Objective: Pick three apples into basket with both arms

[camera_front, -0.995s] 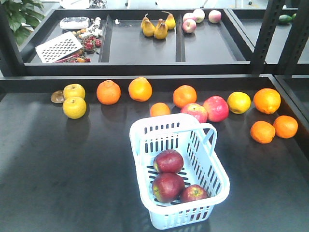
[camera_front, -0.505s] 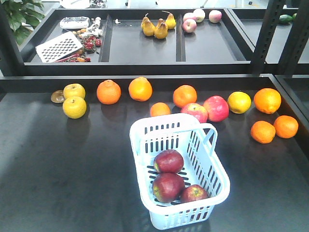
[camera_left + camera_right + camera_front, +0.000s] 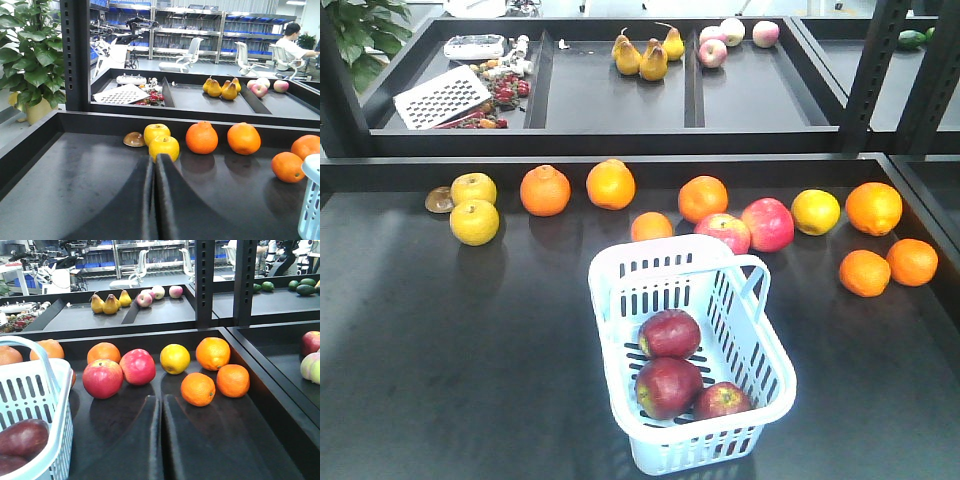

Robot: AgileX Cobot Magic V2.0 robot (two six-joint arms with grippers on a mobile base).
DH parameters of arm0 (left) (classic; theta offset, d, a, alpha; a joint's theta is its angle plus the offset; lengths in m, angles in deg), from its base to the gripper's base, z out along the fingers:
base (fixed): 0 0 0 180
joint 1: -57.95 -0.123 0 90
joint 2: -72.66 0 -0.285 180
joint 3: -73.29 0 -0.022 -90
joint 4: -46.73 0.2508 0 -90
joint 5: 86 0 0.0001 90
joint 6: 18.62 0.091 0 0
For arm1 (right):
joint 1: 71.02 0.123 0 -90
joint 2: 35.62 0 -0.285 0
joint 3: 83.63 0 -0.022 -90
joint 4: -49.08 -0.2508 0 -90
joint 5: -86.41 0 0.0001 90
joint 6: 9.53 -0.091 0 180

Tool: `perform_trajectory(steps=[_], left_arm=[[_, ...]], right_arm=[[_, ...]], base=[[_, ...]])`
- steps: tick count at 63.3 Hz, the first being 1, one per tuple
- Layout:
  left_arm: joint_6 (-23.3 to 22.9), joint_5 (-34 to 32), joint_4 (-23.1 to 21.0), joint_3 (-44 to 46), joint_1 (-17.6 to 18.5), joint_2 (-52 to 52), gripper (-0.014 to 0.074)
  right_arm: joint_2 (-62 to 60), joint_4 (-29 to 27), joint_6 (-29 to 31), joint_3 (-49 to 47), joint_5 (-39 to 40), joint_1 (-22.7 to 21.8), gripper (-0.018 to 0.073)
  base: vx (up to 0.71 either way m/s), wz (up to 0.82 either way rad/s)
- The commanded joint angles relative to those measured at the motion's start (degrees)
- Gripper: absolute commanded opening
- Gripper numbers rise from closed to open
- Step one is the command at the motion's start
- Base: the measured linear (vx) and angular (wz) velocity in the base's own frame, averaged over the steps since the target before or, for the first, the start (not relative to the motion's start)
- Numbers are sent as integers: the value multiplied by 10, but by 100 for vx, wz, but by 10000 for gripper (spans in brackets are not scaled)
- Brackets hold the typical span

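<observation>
Three dark red apples lie inside the pale blue-white basket [image 3: 620, 262] at the front middle of the black table: one at the back [image 3: 669, 333], one in the middle [image 3: 667, 386], one at the front right [image 3: 722, 400]. The basket's wall [image 3: 30, 390] and two of the apples [image 3: 22, 437] show at the left of the right wrist view. Its corner [image 3: 312, 200] shows in the left wrist view. My left gripper [image 3: 154, 161] is shut and empty, left of the basket. My right gripper [image 3: 160, 401] is shut and empty, right of it. Neither arm shows in the front view.
A row of fruit lies behind the basket: yellow apples [image 3: 474, 222], oranges [image 3: 545, 190], two lighter pink-red apples [image 3: 767, 223], more oranges [image 3: 865, 272] at the right. A raised rear tray [image 3: 610, 100] holds pears, apples and a grater. Black posts [image 3: 870, 70] stand at the right.
</observation>
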Motion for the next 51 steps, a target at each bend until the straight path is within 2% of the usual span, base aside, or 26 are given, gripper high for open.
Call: perform_trajectory(steps=[1, 51], left_arm=[[-4, -39, -1, -5, -2, -9, -6], [-4, -39, -1, -5, -2, -9, -6]], right_arm=[[-8, 6, 0, 8, 47, -3, -5], [-8, 6, 0, 8, 45, -3, -5]], base=[[0, 0], [0, 0]])
